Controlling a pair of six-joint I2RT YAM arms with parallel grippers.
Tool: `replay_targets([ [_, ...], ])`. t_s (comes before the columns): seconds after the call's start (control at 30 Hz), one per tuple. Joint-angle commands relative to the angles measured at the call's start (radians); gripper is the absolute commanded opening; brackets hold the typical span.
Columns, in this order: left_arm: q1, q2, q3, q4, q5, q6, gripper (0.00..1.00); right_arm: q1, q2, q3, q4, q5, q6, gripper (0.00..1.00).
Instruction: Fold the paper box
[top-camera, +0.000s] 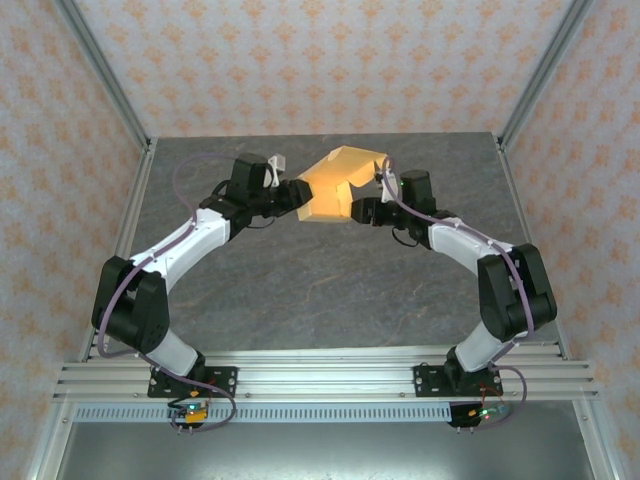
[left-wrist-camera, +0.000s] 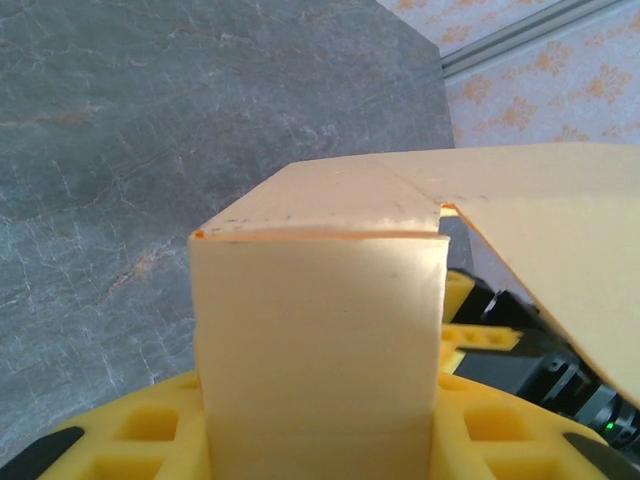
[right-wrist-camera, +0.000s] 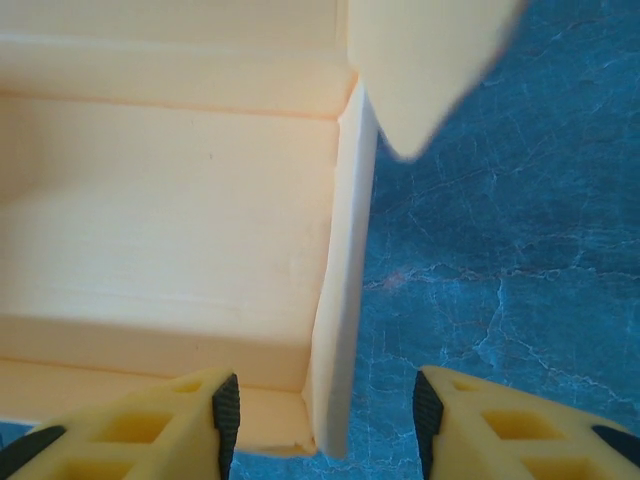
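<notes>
The paper box (top-camera: 335, 185) is a tan-orange cardboard piece, partly folded and held up above the table at the far middle, between both arms. My left gripper (top-camera: 298, 195) grips its left end. In the left wrist view, a folded panel of the box (left-wrist-camera: 320, 330) fills the gap between the yellow fingers (left-wrist-camera: 130, 430), so that gripper (left-wrist-camera: 320, 435) is shut on it. My right gripper (top-camera: 358, 210) is at the box's right end. In the right wrist view, an upright side wall (right-wrist-camera: 345, 300) stands between the black pads (right-wrist-camera: 226, 410) with space on both sides, so this gripper (right-wrist-camera: 322, 410) is open.
A grey marbled table (top-camera: 320, 290) lies under the box. Metal frame posts (top-camera: 110, 80) and patterned walls close in the left, right and far sides. An aluminium rail (top-camera: 320, 375) with both arm bases runs along the near edge.
</notes>
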Motion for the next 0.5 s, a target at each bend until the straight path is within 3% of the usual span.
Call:
replay_targets([
  [0.0,-0.007,-0.040,-0.011,-0.001,0.014,0.020,0.27,-0.015,-0.009,0.043,-0.076,-0.048,-0.044,0.52],
  [0.13,-0.009,-0.046,-0.014,0.006,0.017,0.016,0.27,-0.016,-0.001,0.052,-0.079,-0.045,-0.038,0.52],
  [0.47,-0.022,-0.055,-0.017,0.073,0.072,0.000,0.27,0.034,0.062,0.093,-0.071,0.107,-0.024,0.42],
])
